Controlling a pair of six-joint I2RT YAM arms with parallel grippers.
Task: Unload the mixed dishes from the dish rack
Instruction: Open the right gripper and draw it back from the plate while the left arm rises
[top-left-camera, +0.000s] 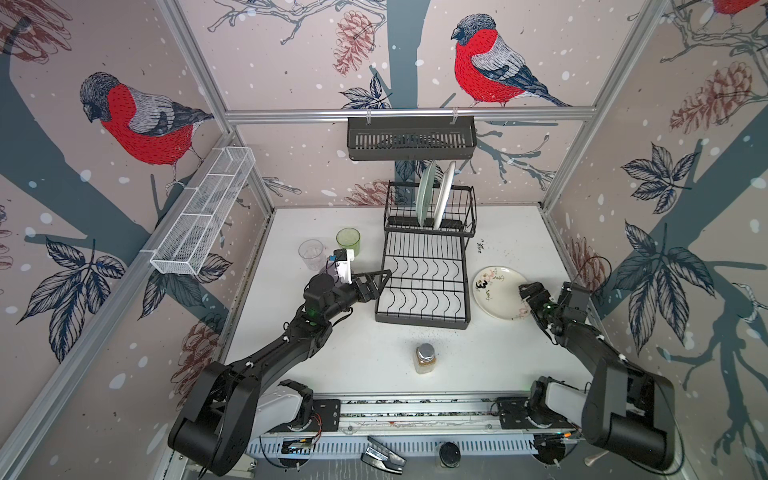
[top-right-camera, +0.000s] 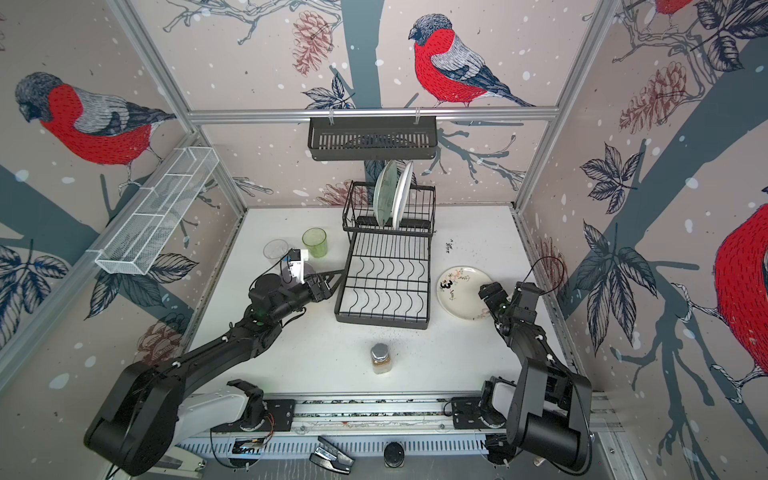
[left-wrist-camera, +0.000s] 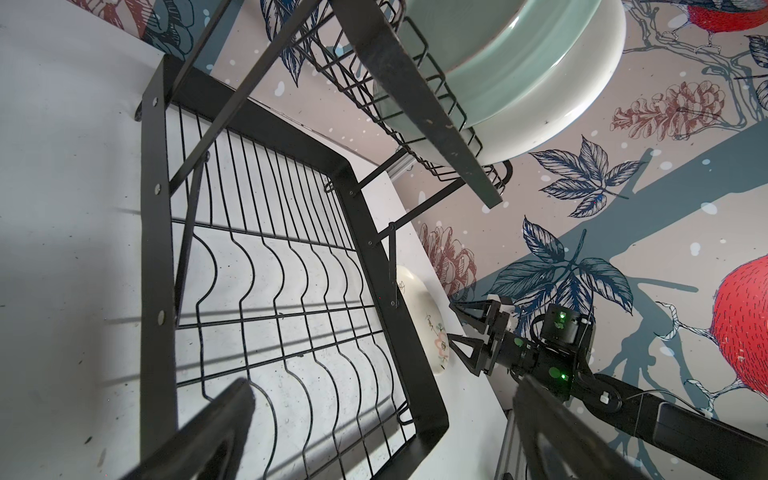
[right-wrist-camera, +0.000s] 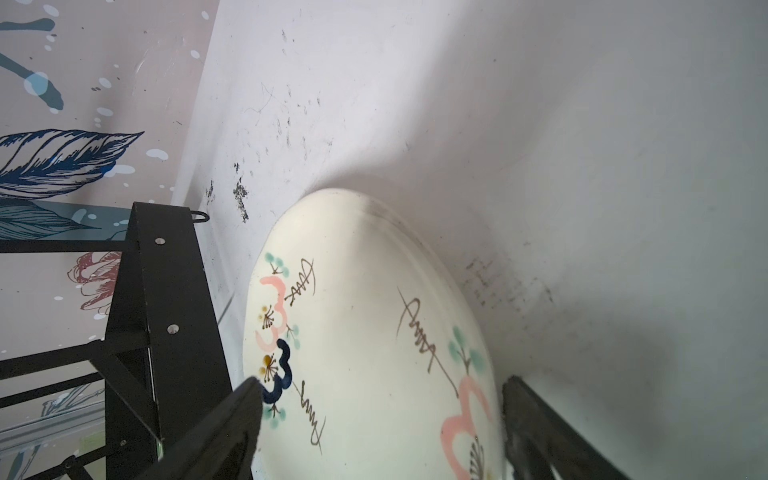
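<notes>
2 plates stand on edge in the raised far tier of the dish rack (top-left-camera: 419, 321), the pale green plate (top-left-camera: 426, 193) leaning on the white plate (top-left-camera: 444, 195). The rack's flat lower tier is bare. A patterned plate (top-left-camera: 498, 291) lies flat on the worktop (top-left-camera: 353, 353) just right of the rack. The right gripper (top-left-camera: 524, 296) is spread wide and grips nothing, with that plate's near-right rim between its jaws; if it pulls away at an angle, a jaw could catch the rim and drag or flip the plate. The left gripper (top-left-camera: 382, 282) is wide and empty at the rack's left edge, near the green tumbler (top-left-camera: 348, 241) and clear tumbler (top-left-camera: 311, 253), which a careless swing could topple. Pulling 1 upright plate may tip its neighbour, and the black basket (top-left-camera: 411, 139) hanging above leaves little room to lift.
</notes>
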